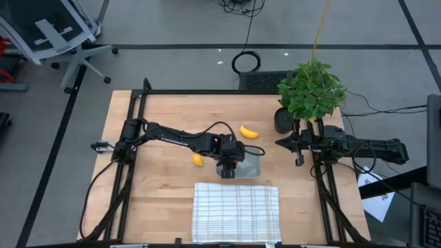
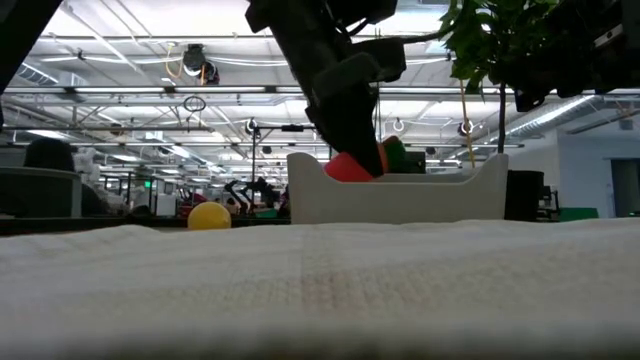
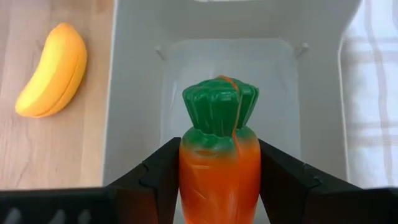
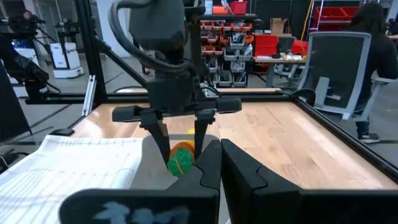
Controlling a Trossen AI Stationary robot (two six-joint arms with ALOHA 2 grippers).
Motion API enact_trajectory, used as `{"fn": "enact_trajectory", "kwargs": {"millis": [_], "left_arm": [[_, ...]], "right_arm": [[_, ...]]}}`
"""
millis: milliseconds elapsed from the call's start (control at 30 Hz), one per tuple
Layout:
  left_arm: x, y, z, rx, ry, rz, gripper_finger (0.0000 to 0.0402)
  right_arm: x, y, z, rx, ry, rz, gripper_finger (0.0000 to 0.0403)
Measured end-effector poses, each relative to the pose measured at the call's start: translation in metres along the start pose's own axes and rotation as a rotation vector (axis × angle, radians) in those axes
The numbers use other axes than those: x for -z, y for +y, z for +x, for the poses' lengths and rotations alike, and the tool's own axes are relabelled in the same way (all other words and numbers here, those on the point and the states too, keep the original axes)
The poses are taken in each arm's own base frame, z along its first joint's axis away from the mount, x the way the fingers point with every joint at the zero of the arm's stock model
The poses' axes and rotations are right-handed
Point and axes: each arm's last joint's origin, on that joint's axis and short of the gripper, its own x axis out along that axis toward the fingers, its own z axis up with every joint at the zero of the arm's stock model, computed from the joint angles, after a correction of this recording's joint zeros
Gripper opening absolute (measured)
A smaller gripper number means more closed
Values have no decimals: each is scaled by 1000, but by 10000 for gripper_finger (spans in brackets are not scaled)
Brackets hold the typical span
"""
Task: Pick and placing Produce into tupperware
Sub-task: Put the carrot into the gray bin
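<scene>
My left gripper is shut on the orange carrot with a green top and holds it over the tupperware, a shallow translucent container at the table's middle. In the low view the carrot shows just above the container's near wall. The yellow banana lies on the wood beyond the container, and the small round yellow fruit lies to its left. My right gripper is shut and waits at the table's right side. My left gripper pinches the carrot's orange body between its two fingers, one on each side. The fingers slant down from the table's left, and the carrot lies along them with its green top ahead. The carrot hangs over the tupperware's floor; whether it touches it, I cannot tell.
A white checked cloth lies at the near edge, right in front of the container. A leafy potted plant stands at the far right, beside my right arm. Bare wood lies to the left of the container.
</scene>
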Motion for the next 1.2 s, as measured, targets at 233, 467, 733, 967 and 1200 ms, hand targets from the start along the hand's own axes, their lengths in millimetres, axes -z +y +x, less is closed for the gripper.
{"fn": "enact_trajectory", "kwargs": {"millis": [233,467,733,967,1200], "left_arm": [[3,-2,7,-21,25,-7,179],[5,-4,12,-41,38,11,179],[6,-5,19,-43,43,-4,179],[7,-6,33,-45,31,-24,179],[6,-6,40,-46,9,-52,179]], "right_arm": [[1,0,1,0,6,1,0],[1,0,1,1,8,1,0],[1,0,1,0,8,1,0],[1,0,1,1,9,1,0],[1,0,1,0,12,1,0]]}}
